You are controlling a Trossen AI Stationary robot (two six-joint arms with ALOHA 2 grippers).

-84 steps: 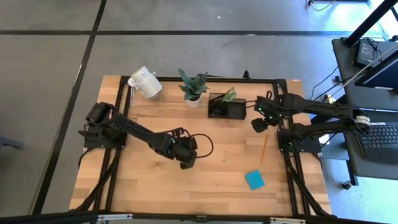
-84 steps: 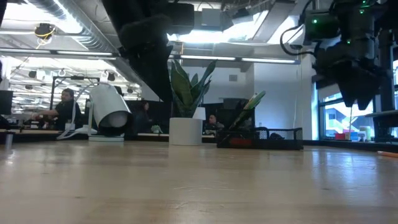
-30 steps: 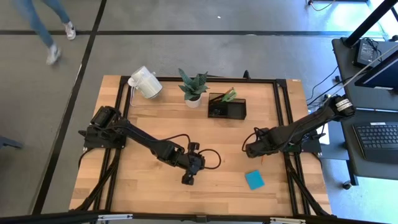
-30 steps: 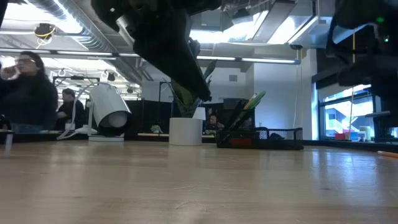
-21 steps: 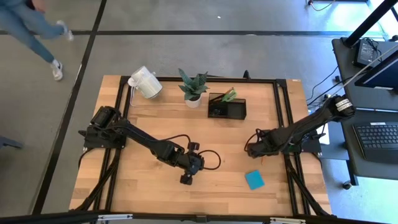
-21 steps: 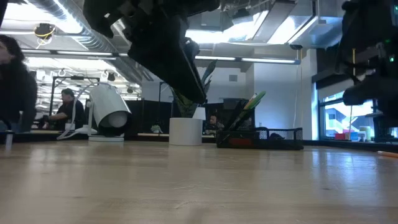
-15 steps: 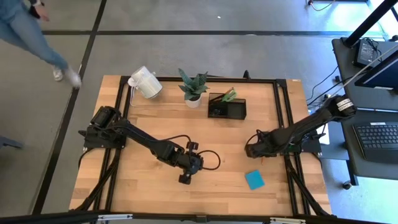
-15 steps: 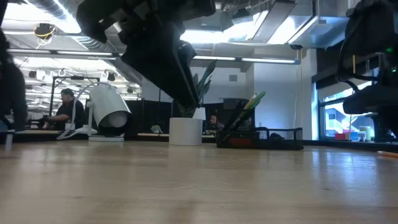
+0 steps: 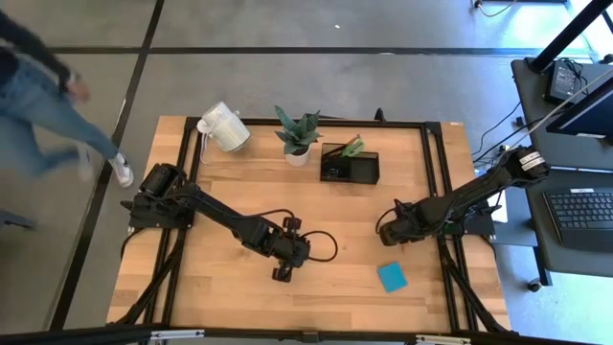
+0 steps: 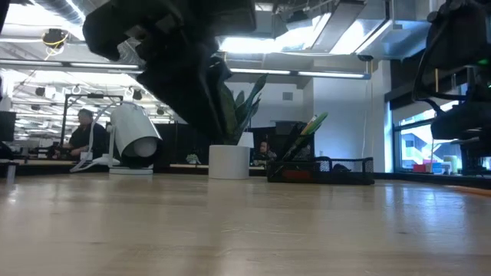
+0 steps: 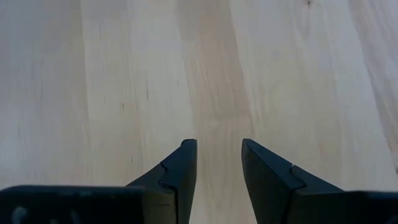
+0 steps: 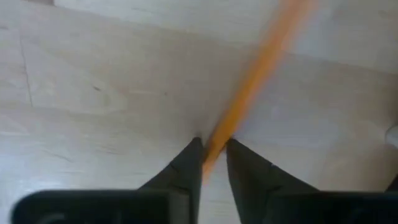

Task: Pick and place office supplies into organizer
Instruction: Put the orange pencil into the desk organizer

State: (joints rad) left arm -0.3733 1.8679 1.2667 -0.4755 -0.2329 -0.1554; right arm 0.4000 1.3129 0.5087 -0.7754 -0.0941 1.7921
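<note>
Pale wooden counter [image 9: 239, 297] framed by black rails, on grey concrete floor [image 9: 287, 86]. At the far edge: white desk lamp with its head tilted, potted plant [image 9: 298, 134], then the black organizer [image 9: 349, 165] with something green [image 9: 353, 147] leaning out of it. Blue sticky-note pad [image 9: 391, 277] flat near the right front, well apart from the organizer. Beyond the counter, in the low view, an open office under strip lights, with a seated person [image 10: 80, 134] at a desk; from above, a walking person [image 9: 43, 105] on the floor at far left.

Right tool [image 12: 214, 154] down at the counter's right side — fingers narrowed onto an orange pencil [image 12: 258, 84] lying on the wood, the shaft running out from between the tips. From above, pencil hidden beneath that arm; contact with both tips hard to confirm through blur.

Left tool [image 11: 217, 165] above bare wood at mid-counter — fingers parted, holding nothing. In the low view, only a dark out-of-focus mass.
</note>
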